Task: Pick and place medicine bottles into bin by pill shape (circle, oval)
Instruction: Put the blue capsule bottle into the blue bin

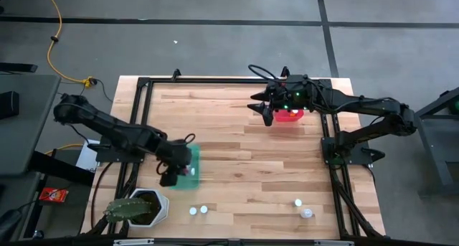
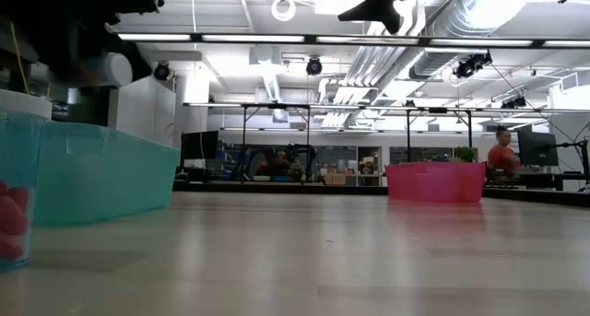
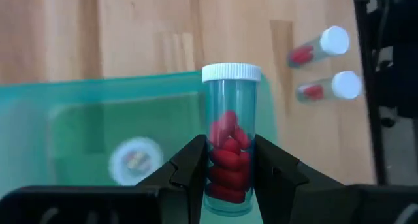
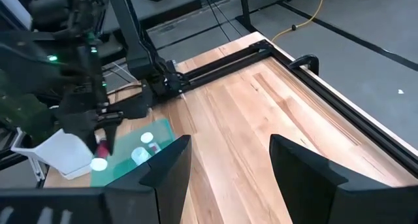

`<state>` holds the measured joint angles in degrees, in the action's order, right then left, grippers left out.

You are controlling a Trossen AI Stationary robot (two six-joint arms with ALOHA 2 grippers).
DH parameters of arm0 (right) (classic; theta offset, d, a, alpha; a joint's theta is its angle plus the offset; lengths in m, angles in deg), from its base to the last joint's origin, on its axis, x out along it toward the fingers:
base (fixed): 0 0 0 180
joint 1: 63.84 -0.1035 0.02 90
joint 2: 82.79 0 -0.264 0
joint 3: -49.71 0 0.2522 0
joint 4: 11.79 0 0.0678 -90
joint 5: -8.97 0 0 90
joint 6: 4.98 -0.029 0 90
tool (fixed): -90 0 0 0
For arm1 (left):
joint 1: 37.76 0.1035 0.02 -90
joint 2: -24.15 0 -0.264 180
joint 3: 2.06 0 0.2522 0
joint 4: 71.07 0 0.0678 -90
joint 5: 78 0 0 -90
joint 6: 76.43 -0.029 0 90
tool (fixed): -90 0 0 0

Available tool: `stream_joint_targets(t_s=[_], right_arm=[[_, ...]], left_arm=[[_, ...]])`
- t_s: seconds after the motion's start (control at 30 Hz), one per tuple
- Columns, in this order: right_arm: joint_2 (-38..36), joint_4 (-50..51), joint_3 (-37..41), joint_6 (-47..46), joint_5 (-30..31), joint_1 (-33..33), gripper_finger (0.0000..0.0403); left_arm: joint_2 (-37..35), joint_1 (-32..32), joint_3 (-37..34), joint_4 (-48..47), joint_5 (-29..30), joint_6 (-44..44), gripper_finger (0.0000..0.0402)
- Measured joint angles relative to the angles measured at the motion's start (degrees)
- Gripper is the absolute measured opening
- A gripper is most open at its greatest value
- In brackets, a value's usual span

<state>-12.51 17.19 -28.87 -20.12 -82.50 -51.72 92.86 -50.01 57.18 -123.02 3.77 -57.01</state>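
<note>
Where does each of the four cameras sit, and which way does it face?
High view: overhead, straight down; both arms, teal bin, pink bin.
Low view: table height, looking level across; teal bin, pink bin.
Left wrist view: looks past the left end effector, shut on a medicine bottle above the teal bin.
Right wrist view: looks past the open right end effector toward the left arm.
All four share the teal bin.

Mid-table bare; teal bin (image 1: pixel 192 167), pot (image 1: pixel 147 206) crowd left-front corner.
</note>
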Motion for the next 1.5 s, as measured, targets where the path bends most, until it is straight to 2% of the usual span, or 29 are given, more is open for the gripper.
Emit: stream_joint_targets(t_s=[0.07, 0.27, 0.43, 0.63, 0.8, 1.03, 1.3, 1.5], right_arm=[[0.0, 0.2, 0.0, 0.0, 0.0, 0.0, 0.02], [0.2, 0.5, 0.0, 0.6, 0.0, 0.0, 0.02], [0.2, 0.6, 0.0, 1.3, 0.0, 0.0, 0.02], [0.2, 0.8, 0.0, 1.7, 0.0, 0.0, 0.02], [0.2, 1.3, 0.0, 2.1, 0.0, 0.0, 0.02], [0.2, 1.6, 0.0, 2.1, 0.0, 0.0, 0.02], [0.2, 1.6, 0.0, 1.7, 0.0, 0.0, 0.02], [0.2, 1.6, 0.0, 1.7, 0.0, 0.0, 0.02]], left_arm=[[0.5, -2.3, 0.2, 0.0, 1.7, 4.7, 0.0092], [3.3, -8.8, 0.2, -2.4, 11.9, 16.8, 0.0092], [7.0, -11.7, 0.1, -2.1, 13.5, 21.2, 0.0092], [12.3, -14.2, 0.1, -2.3, 16.0, 21.0, 0.0092], [15.4, -13.9, 0.1, -1.8, 19.0, 20.2, 0.0097], [16.1, -13.7, 0.1, -0.8, 19.3, 14.0, 0.0105], [16.1, -13.6, 0.1, -0.9, 19.0, 15.8, 0.0111], [16.1, -13.6, 0.1, -0.9, 18.8, 15.9, 0.0138]])
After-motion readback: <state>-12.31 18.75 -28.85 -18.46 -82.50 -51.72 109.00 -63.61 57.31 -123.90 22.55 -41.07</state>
